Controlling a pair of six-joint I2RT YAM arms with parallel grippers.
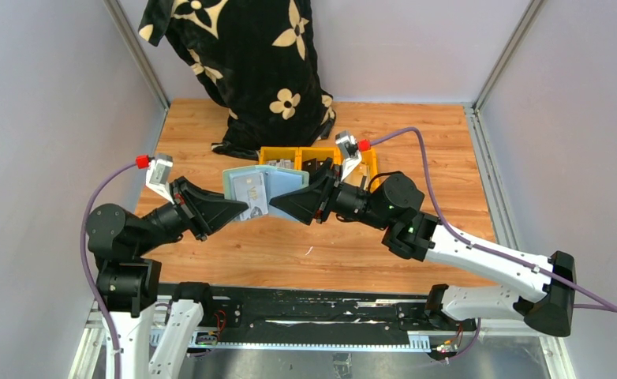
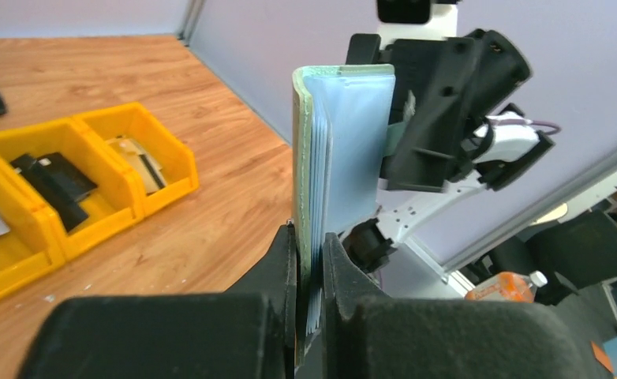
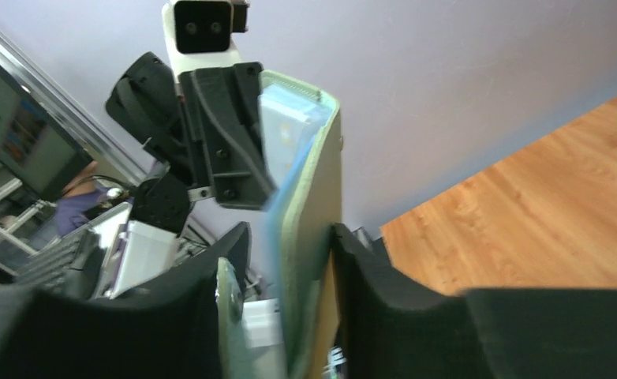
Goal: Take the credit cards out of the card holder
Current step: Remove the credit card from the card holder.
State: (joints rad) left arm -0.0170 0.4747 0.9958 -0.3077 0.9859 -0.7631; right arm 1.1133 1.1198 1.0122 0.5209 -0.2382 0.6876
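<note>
The sage-green card holder (image 1: 262, 188) hangs open above the table between my two grippers, its pale blue-grey inside facing up, with a pale card (image 1: 251, 192) showing in its pockets. My left gripper (image 1: 244, 208) is shut on the holder's left half. In the left wrist view (image 2: 309, 237) its jaws pinch the holder (image 2: 345, 150), seen edge-on. My right gripper (image 1: 280, 200) is at the right half. In the right wrist view (image 3: 291, 233) its jaws stand apart around that flap (image 3: 313, 181), which touches one finger, with a gap on the other side. The view is blurred.
A row of yellow bins (image 1: 319, 155) stands behind the holder. One bin holds a black card (image 2: 53, 183) and another a tan card (image 2: 137, 158). A black floral cloth (image 1: 250, 63) lies at the back. Wooden tabletop (image 1: 305, 253) lies below the grippers.
</note>
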